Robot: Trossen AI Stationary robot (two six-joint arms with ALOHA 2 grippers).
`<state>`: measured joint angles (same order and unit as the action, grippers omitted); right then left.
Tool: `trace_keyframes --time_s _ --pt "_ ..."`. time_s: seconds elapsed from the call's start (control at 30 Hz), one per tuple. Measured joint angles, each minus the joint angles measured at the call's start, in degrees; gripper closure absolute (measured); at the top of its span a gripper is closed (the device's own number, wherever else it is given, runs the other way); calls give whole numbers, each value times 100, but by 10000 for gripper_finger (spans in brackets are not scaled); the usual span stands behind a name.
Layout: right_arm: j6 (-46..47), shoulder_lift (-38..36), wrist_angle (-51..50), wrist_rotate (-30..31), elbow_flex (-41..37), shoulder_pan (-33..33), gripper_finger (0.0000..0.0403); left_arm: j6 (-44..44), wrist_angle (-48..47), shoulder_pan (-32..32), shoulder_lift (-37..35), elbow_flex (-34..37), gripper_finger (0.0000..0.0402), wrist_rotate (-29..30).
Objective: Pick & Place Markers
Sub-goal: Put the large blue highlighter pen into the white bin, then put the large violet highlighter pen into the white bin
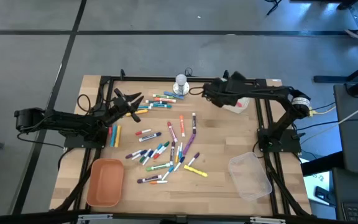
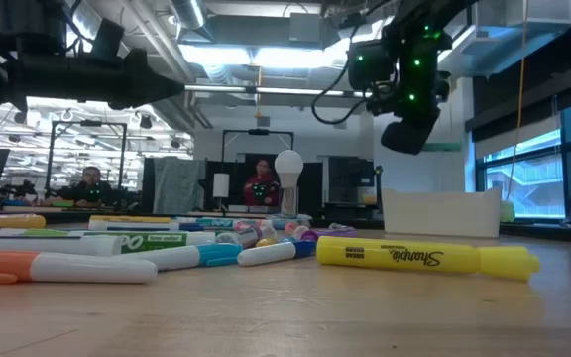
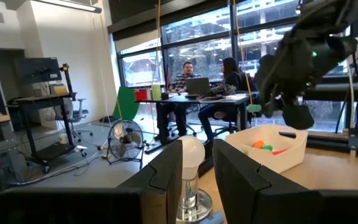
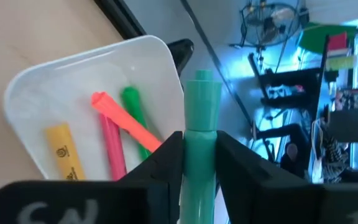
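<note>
Wooden table (image 1: 229, 140): right end effector (image 4: 199, 168) grips green marker (image 4: 201, 118) over white bin (image 4: 55, 93); left end effector (image 1: 131, 101) empty, part-open.

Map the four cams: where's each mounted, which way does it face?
High: overhead, straight down on table; both arms show.
Low: table height, level across markers into room; right arm overhead.
Left wrist: past its open jaws at light bulb, bin.
Right wrist: down over bin; jaws grip teal marker.
Shared: both wrists see the bin.

Dozens of markers (image 1: 166, 149), three bins (image 1: 105, 182), one light bulb, two arms (image 1: 67, 122).
</note>
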<state>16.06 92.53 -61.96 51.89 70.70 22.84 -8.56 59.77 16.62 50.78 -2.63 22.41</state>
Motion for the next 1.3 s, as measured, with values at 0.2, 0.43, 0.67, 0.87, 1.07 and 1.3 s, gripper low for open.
trace_keyframes --time_s 0.2,0.43,0.67,0.87,1.07,1.3 --pt "192 0 10 -7 0 37 290 -13 -100 -2 0 0 315 0" --pt "397 -91 104 -364 0 -299 236 31 -107 0 0 0 315 0" --pt "581 -70 1122 -2476 0 -1711 207 159 -219 -2 0 0 315 -2" --pt "-927 305 2724 -4378 0 -2498 218 -149 -223 -2 -1 0 315 -365" --pt "-2568 896 3565 -4705 0 -2812 215 -120 -87 -2 -2 0 315 -463" --pt "-3390 1216 2967 -4877 -5 -2762 205 -122 -83 -2 -2 0 315 -605"
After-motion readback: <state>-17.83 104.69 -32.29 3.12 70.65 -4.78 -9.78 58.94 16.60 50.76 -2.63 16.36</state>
